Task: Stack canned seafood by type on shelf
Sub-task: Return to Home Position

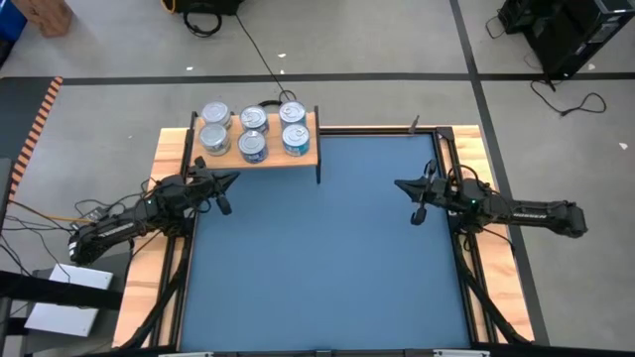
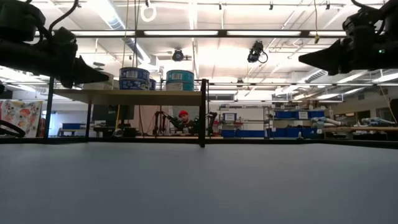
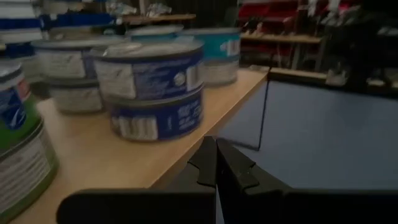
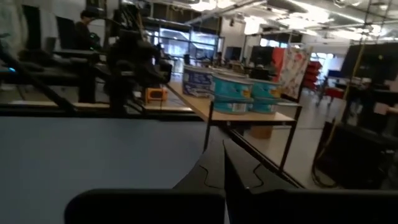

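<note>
Pretty much done: every seafood tin [image 1: 253, 146] I can see is stacked on the shelf [image 1: 310, 157], just ahead of the left gripper [image 1: 234, 179], clenched empty. Right gripper [image 1: 401, 184], also clenched empty, hangs well apart.

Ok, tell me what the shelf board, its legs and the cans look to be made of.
Shelf board: light wood, matte, pale tan; whether solid or veneer is unclear. Legs: thin, black, probably painted metal. Cans: metal, going by the shiny silvery lids, with printed wraps, likely paper, on the sides.
</note>
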